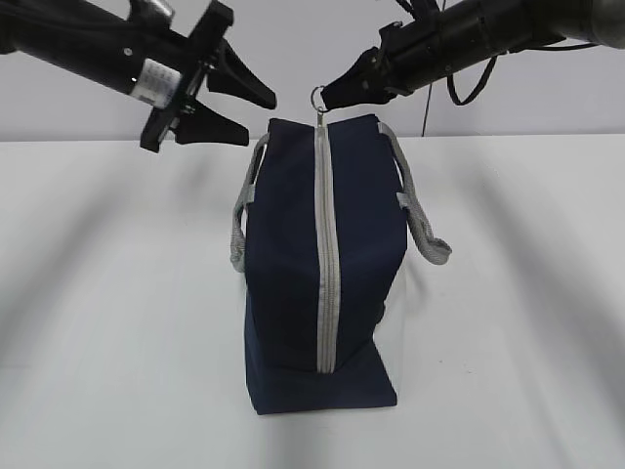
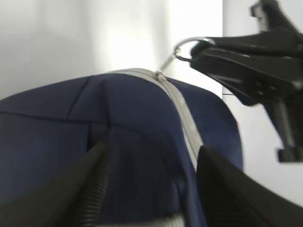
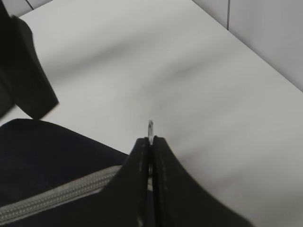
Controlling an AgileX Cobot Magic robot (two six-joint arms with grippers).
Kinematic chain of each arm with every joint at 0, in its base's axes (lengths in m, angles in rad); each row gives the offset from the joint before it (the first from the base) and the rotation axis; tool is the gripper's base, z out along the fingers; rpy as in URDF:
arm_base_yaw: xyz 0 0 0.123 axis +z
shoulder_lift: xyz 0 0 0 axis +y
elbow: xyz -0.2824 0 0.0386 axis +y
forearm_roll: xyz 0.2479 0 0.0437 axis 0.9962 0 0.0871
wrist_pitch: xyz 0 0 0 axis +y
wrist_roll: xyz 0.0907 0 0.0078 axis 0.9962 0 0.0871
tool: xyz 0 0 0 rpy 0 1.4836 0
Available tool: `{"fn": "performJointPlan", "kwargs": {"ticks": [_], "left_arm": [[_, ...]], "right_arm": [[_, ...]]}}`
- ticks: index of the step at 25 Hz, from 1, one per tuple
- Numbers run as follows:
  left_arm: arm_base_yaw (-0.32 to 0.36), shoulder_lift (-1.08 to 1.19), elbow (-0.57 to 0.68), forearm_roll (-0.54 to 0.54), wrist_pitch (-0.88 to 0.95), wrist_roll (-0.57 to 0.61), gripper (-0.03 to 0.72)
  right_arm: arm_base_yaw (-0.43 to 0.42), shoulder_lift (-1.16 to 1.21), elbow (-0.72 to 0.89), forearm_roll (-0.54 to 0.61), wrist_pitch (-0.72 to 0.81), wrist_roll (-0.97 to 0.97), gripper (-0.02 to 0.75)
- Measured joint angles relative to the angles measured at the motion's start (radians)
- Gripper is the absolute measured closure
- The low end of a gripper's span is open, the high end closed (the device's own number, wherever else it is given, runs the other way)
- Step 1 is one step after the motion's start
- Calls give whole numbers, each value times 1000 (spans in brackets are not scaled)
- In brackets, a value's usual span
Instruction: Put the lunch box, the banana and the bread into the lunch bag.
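Note:
The navy lunch bag [image 1: 288, 264] stands upright in the middle of the white table, its grey zipper [image 1: 325, 264] closed along the side that faces the camera. My right gripper [image 1: 327, 96] is shut on the metal ring pull [image 1: 318, 96] at the bag's top; the ring pull [image 3: 150, 127] pokes out between the closed fingers. My left gripper [image 1: 256, 117] is open just left of the bag's top, its fingers [image 2: 90, 189] spread over the navy fabric [image 2: 132, 161], apart from it. The lunch box, banana and bread are out of view.
Grey webbing handles hang on both sides of the bag [image 1: 237, 230] [image 1: 425, 230]. The white table [image 1: 117, 322] stretches left and right, with a pale wall behind.

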Motion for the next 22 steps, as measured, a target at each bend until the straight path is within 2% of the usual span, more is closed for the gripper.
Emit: {"fn": "performJointPlan", "kwargs": {"ticks": [6, 9, 12, 16, 18, 22], "left_arm": [[-41, 113, -76, 3, -42, -26, 277], [-52, 127, -83, 2, -53, -29, 305], [-65, 130, -85, 1, -70, -28, 400], [-84, 130, -88, -7, -79, 38, 630], [-90, 130, -88, -9, -76, 59, 672], [-91, 130, -88, -36, -54, 85, 680]], "right_arm": [[0, 0, 0, -2, 6, 2, 754], [0, 0, 0, -2, 8, 2, 754], [0, 0, 0, -2, 9, 2, 754], [0, 0, 0, -2, 12, 2, 754], [0, 1, 0, -2, 12, 2, 754], [0, 18, 0, -4, -1, 4, 754]]}}
